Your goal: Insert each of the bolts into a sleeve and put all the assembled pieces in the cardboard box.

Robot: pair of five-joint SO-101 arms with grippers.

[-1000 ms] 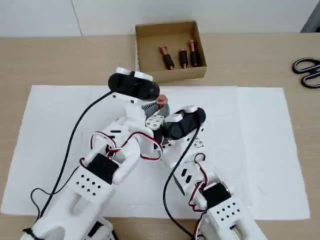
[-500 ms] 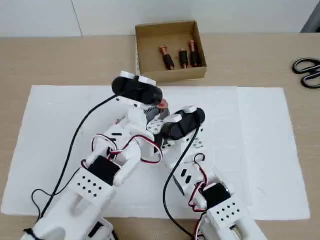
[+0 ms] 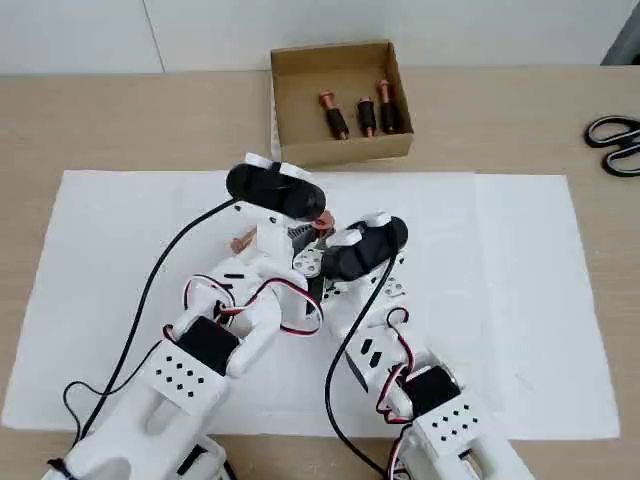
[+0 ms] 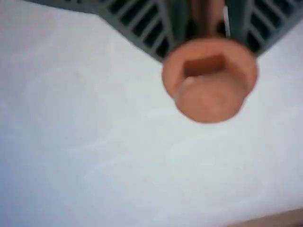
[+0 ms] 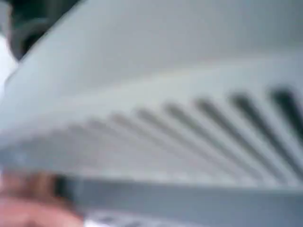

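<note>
Three assembled pieces [image 3: 366,116] in the cardboard box [image 3: 345,152] already — another pending: bolt [image 4: 208,90] pinched tight in left gripper [image 4: 207,38]; right gripper [image 3: 316,240] — cannot tell.

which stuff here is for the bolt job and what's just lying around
For the job: bolt in left claw; box; three assembled pieces inside it.
Lying about: scissors; white sheet under the arms.
</note>
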